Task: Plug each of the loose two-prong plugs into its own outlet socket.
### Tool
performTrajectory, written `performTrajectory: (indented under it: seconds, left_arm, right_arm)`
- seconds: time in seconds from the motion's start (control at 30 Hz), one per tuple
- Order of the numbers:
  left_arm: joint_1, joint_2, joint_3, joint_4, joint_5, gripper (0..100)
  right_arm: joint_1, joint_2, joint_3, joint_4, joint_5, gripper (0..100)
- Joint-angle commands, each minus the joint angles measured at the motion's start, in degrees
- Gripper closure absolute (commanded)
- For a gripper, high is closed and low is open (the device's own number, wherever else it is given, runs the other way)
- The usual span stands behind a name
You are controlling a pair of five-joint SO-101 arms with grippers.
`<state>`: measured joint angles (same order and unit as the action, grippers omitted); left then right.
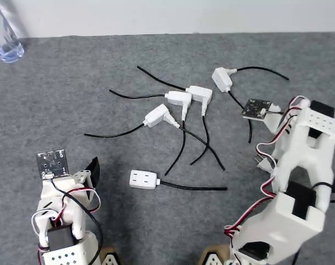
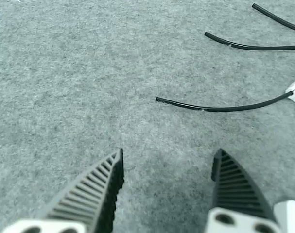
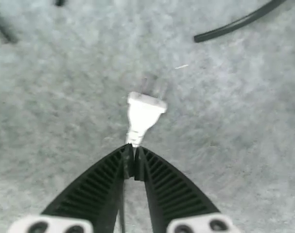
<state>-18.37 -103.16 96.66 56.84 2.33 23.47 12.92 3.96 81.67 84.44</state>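
Holding a white two-prong plug (image 3: 145,111) by the narrow neck where its cord enters, the right gripper (image 3: 132,148) has its jaws clamped together on that neck. The prongs point away from it, just above the grey felt (image 1: 62,99). In the high view the plug hangs at the right side of the table, well apart from the outlet socket (image 1: 143,179), which lies near the front with dark slots showing on its face. The left gripper (image 2: 169,162) hovers over bare felt with its jaws wide apart, holding nothing.

The step in hand appears to be carrying this plug to a socket. A hold so far back probably lets the plug body swing, so the prongs should be squared to the slots before any push, and the push kept straight along them. The socket lies loose and would likely slide unless the left gripper pins it first.

Counted, there are two arms and ten white cord ends, one held and nine on the felt. Of the nine, one shows slots. The other eight cord ends (image 1: 178,98), grouped farther back, are four plugs already joined to four sockets. One clear bottle (image 1: 4,44) stands at the far left corner.
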Motion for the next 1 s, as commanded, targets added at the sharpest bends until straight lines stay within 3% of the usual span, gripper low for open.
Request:
performTrajectory:
  seconds: [0.0,0.17,0.47,0.87,0.97]
  left_arm:
    - [0.6,-1.0,-0.2,0.4,0.7,72]
    - [0.6,-1.0,-0.2,0.4,0.7,72]
    - [0.6,-1.0,-0.2,0.4,0.7,72]
    - [3.1,-0.7,-0.2,0.5,0.7,72]
    - [3.1,-0.7,-0.2,0.5,0.7,72]
  right_arm:
    - [-0.3,-0.8,0.6,1.1,-3.4,93.9]
    - [-0.1,-0.7,4.6,-3.4,-7.6,81.8]
    - [-1.8,-0.3,14.9,-16.7,-7.6,81.6]
    - [-4.6,-0.2,15.2,-17.4,-7.6,82.0]
    - [-4.5,-0.2,15.2,-17.4,-7.3,90.5]
